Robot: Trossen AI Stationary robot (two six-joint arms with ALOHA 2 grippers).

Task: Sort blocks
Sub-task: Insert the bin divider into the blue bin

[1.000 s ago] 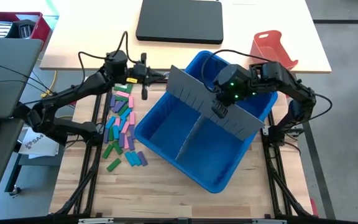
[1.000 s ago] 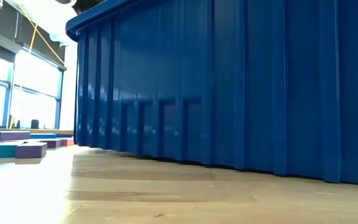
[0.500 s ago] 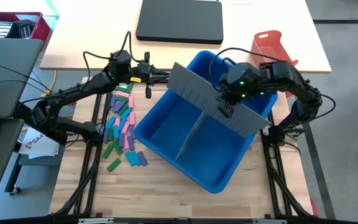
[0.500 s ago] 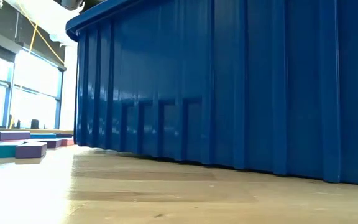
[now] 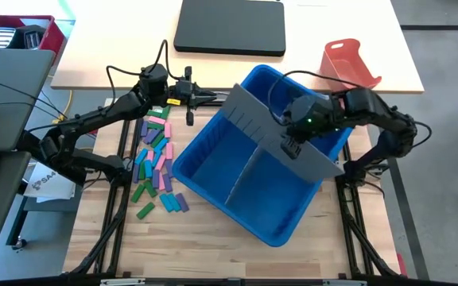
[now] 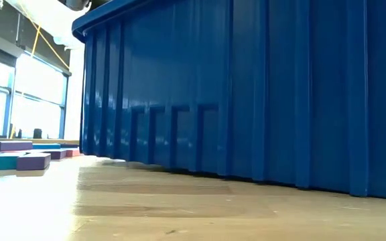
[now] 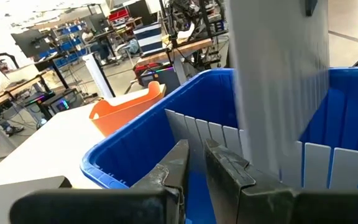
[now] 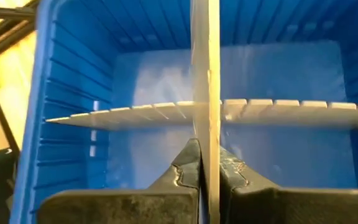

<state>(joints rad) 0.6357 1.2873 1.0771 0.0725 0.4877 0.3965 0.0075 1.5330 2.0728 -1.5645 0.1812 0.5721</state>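
We see the right tool clamped on the grey divider sheet, hanging it over the blue bin for slotting. Left tool narrow, empty; blocks beneath.

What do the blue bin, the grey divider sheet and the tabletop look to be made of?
Blue bin: glossy moulded plastic, judging by its ribbed, reflective walls. Grey divider sheet, pinched in the right gripper: thin, matte, slotted along one edge, probably plastic. Tabletop: pale wood, with visible plank grain.
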